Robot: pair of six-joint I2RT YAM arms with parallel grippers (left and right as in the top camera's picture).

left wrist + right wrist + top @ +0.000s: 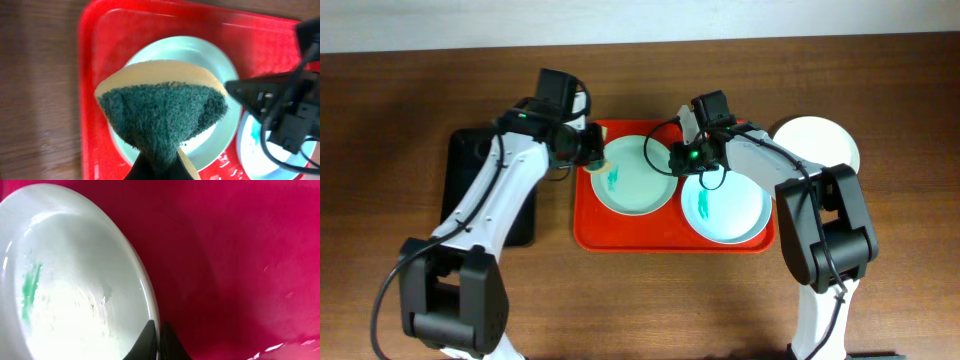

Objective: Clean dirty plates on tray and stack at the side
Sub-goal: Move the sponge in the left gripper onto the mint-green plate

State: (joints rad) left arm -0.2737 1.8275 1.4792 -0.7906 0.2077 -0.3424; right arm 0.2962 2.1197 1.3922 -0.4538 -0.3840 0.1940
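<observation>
At the far left, a black tray (470, 180) lies on the table (380, 120). Beside it the left claw (152, 167) is closed on a sponge (160, 105), yellow with a dark green rough side. The sponge hangs over the left edge of the green plate (640, 185); I cannot tell if it touches. This plate lies in the left half of the red tray (588, 225) and has a teal smear. The right claw (158, 342) is at the plate's right rim, its fingers almost together with the rim pinched between them. The blue plate (730, 215), also smeared, lies in the tray's right half. The white plate (820, 140) sits on the table, just to the right of the tray.
</observation>
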